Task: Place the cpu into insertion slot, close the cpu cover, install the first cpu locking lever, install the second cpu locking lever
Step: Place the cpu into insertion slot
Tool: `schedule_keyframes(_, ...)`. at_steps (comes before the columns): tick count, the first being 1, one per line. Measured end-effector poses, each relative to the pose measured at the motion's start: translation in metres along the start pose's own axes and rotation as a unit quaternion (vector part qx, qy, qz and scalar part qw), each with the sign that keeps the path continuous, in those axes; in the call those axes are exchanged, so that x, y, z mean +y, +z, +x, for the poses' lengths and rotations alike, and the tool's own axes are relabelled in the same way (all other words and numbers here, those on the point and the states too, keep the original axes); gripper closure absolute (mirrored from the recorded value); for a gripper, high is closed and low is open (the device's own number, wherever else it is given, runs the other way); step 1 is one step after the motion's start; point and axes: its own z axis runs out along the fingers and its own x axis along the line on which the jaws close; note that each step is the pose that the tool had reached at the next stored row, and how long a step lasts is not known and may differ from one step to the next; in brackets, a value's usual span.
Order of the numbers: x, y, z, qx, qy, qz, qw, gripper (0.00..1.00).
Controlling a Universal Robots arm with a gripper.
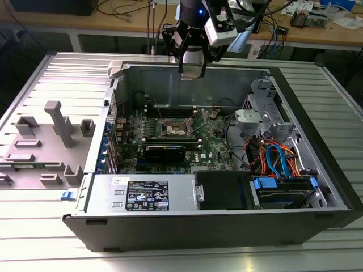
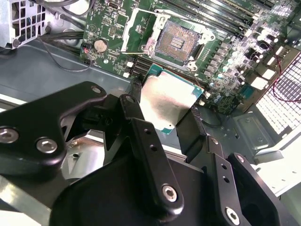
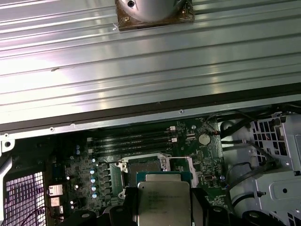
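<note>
We see a ribbed, silvery metal tabletop (image 1: 57,73) spreading to the left, right and bottom edges of the exterior view, its ridges catching bright light. Beyond its far edge stands a long wooden bench (image 1: 323,35) on pale legs (image 1: 74,39), strewn with cables (image 1: 122,8) and small electronics (image 1: 306,17), with dark shadow beneath it. Near the tabletop's edge on the exterior view's left sit grey plastic fixtures (image 1: 57,122).

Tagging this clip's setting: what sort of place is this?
Probably a robotics or electronics lab. An open computer case lies on a ribbed metal table, a wooden bench with cables runs behind, and the gripper holds the cpu above that case.
</note>
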Motion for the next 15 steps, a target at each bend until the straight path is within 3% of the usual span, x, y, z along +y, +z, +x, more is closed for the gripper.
schedule_keyframes(8, 0.0, 0.0, 0.0, -0.0007, 0.008, -0.0001, 0.99997, 0.45)
schedule_keyframes(15, 0.0, 0.0001, 0.0, -0.0036, 0.04, -0.0007, 0.99918, 0.45)
